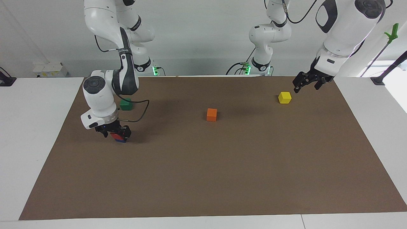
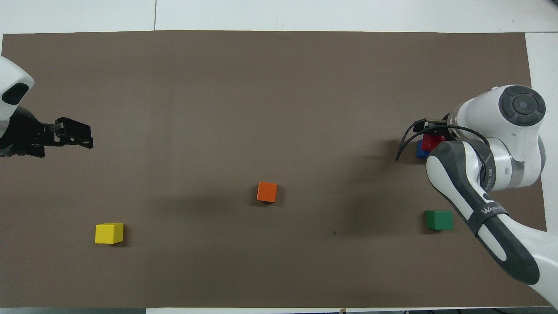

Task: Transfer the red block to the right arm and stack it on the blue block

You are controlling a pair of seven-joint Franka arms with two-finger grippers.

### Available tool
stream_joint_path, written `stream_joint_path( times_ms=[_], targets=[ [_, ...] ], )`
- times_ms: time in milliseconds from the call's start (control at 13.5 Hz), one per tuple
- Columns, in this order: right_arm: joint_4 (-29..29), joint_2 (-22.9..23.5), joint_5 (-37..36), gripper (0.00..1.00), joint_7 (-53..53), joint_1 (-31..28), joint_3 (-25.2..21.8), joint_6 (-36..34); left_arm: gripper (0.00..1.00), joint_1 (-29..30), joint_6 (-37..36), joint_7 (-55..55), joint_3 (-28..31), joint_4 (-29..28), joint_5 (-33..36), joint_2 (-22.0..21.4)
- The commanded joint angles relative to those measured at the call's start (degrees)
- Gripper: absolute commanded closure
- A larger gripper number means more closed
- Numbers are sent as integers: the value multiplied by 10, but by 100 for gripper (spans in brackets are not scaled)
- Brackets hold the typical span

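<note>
The red block (image 1: 115,136) sits on top of the blue block (image 1: 120,140) on the brown mat, toward the right arm's end of the table. My right gripper (image 1: 117,132) is right over the stack, its fingers spread to either side of the red block's top. In the overhead view the red block (image 2: 432,141) and a sliver of the blue block (image 2: 420,151) show beside the right arm's wrist, with the right gripper (image 2: 429,131) partly hidden. My left gripper (image 1: 305,86) is open and empty in the air near the yellow cube; it also shows in the overhead view (image 2: 80,135).
A dark green cube (image 1: 126,104) lies nearer to the robots than the stack. An orange cube (image 1: 211,114) lies mid-mat. A yellow cube (image 1: 284,97) lies toward the left arm's end. A brown mat (image 1: 222,178) covers the table.
</note>
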Motion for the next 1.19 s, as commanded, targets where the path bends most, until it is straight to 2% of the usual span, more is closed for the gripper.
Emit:
stream_joint_path(
  times_ms=[0,297,446,594,891,1114],
  targets=[
    [25,-8,-16,0,-2,-10,7,-33,0,-6,-9,6,4,1,-6,-2],
    [132,-47,-4,0,-116,-11,10,-189,0,1,-28,5,-3,13,-6,-1],
    [151,-78,42,0,-134,-17,8,-208,0,2,-41,5,-3,13,-6,-2],
    [176,-103,52,0,-162,-18,8,-255,0,2,-46,5,-10,13,-6,-3],
    [256,-116,52,0,-168,-16,11,-429,0,2,-45,5,-10,13,-6,-4],
    [264,-137,53,0,-206,-18,11,-497,0,2,-45,5,-10,12,-6,-4]
  ],
)
